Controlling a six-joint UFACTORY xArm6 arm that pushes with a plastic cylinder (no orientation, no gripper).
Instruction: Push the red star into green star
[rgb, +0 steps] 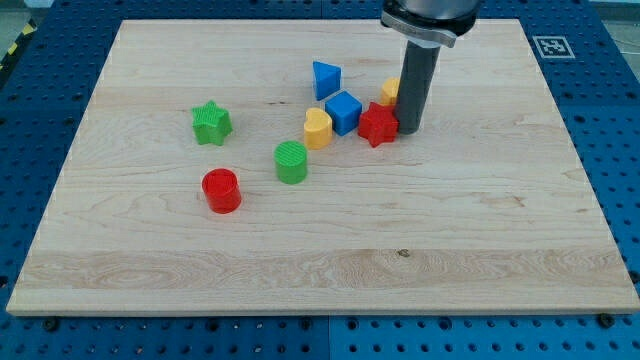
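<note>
My tip (411, 131) holds nothing; it stands on the board about midway up, right of centre, touching the red star (377, 124) on that star's right side. Seven blocks show, one of each: red star, blue cube (343, 112), yellow heart (317, 129), blue triangle (325, 80), a yellow block (390, 92) half hidden behind the rod, green cylinder (291, 162), red cylinder (221, 190). The green star (211, 123) makes eight, well apart toward the left edge. Bare wood spans the bottom edge and right side.
</note>
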